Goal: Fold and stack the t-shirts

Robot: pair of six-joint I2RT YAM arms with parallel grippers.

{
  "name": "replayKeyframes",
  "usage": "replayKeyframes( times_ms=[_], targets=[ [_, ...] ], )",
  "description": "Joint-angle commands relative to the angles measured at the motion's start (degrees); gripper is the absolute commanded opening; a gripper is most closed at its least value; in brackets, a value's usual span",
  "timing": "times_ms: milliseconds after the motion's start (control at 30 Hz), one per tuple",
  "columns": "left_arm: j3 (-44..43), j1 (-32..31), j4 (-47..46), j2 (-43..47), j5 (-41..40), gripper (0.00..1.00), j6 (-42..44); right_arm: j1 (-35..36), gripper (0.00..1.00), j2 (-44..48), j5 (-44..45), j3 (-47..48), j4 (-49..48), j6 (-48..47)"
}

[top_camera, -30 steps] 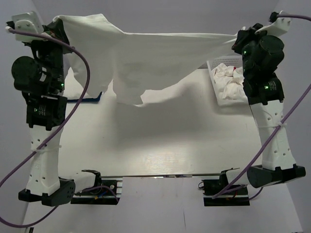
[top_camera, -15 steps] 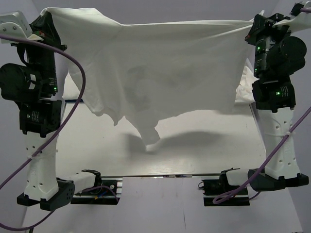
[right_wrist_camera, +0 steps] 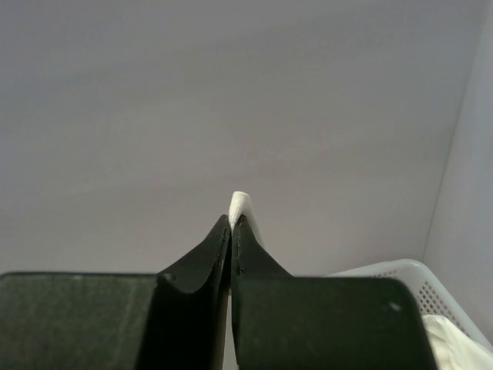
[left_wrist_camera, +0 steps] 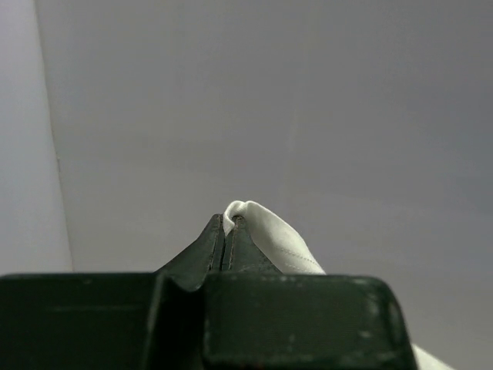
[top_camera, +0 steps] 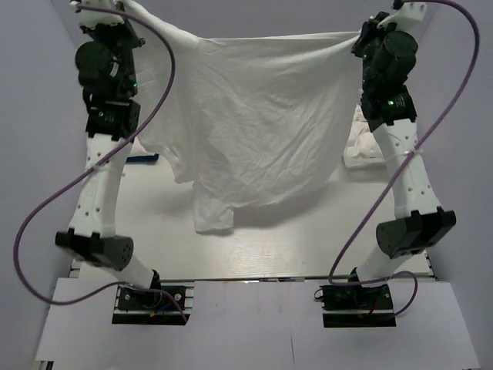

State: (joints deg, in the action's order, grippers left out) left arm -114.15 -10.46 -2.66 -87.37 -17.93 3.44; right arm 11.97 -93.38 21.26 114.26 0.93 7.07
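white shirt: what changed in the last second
Both arms stretched away toward the far side and drew closer together, so the white shirt is still spread open but hangs slacker. The left gripper and right gripper stayed shut on its top edge.

Overhead, close-up wrists; t-shirt [top_camera: 254,123] apparently shared

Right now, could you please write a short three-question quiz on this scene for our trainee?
1. True or false: the left gripper is open.
2. The white t-shirt is: A) lying folded; B) held up, spread between both grippers; C) bunched in one gripper only.
3. Which wrist view shows the white mesh basket?
Key: 1 false, it is shut on cloth; 2 B; 3 the right wrist view.
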Motion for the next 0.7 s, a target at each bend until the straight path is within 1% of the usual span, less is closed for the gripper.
replayKeyframes(
  times_ms=[0, 33, 67, 100, 133, 167, 200, 233, 267, 333, 367, 467, 500, 567, 600, 633, 667],
  targets=[
    [-8.2, 0.6, -4.6, -6.5, -3.8, 0.0, 1.5, -0.5, 0.0, -5.8, 0.0, 6.9, -8.5, -0.9],
    [-9.8, 0.6, -5.2, -8.4, -4.3, 0.0, 2.3, -0.6, 0.0, -7.2, -0.2, 9.6, -8.7, -0.8],
    [-14.6, 0.6, -5.3, -10.5, -3.4, 0.0, 3.8, -0.6, 0.0, -11.4, -0.3, 12.5, -9.2, -0.8],
    [-17.0, 0.6, -5.3, -14.5, -3.4, 0.0, 3.8, -0.7, 0.0, -12.7, -0.4, 13.8, -10.9, -1.4],
    [-19.3, 0.6, -5.3, -16.5, -2.9, 0.0, 3.8, -0.5, 0.0, -13.9, -0.3, 16.1, -11.7, -1.4],
    [-23.8, 1.1, -6.0, -18.2, -2.3, 0.0, 4.6, -0.5, 0.0, -16.4, -0.3, 17.3, -14.5, -1.4],
    [-25.6, 1.1, -7.2, -19.7, -2.3, 0.0, 5.3, -0.7, 0.0, -16.9, -0.3, 17.4, -16.1, -1.2],
    [-27.4, 1.1, -8.7, -22.1, -2.3, 0.0, 5.3, -0.5, 0.0, -17.4, -0.5, 17.3, -20.8, -0.8],
    [-30.6, 1.7, -8.7, -22.7, -1.2, 0.0, 4.0, -0.6, 0.0, -18.3, -0.6, 17.6, -22.3, -0.5],
    [-31.4, 2.2, -10.1, -22.8, 1.7, 0.0, 2.5, -0.6, 0.0, -18.3, -1.3, 17.7, -25.6, 0.8],
    [-28.4, 2.2, -11.0, -20.1, 3.0, 0.0, 1.8, -0.7, 0.0, -18.4, -1.5, 17.5, -26.0, 1.5],
    [-22.5, 2.2, -11.9, -16.3, 5.1, 0.0, 0.5, -0.7, 0.0, -17.5, -2.4, 16.0, -26.2, 1.8],
    [-21.4, 2.2, -10.8, -14.3, 5.1, 0.0, 0.5, -0.7, 0.0, -15.7, -2.0, 13.5, -26.2, 1.8],
    [-15.3, 2.2, -8.4, -12.0, 5.1, 0.0, 0.5, -0.9, 0.0, -14.1, -2.0, 7.9, -26.6, 1.5],
    [-11.8, 2.2, -8.4, -10.4, 5.1, 0.0, 1.1, -1.1, 0.0, -11.5, -1.7, 3.6, -27.4, 1.3],
    [-3.0, 2.2, -9.1, -6.2, 5.1, 0.0, 1.1, -0.9, 0.0, -10.8, -1.5, -0.7, -27.5, 1.4],
    [2.1, 2.2, -11.6, -3.6, 5.1, 0.0, 1.1, -1.0, 0.0, -10.0, -2.1, -3.1, -27.9, 1.5]
  ],
)
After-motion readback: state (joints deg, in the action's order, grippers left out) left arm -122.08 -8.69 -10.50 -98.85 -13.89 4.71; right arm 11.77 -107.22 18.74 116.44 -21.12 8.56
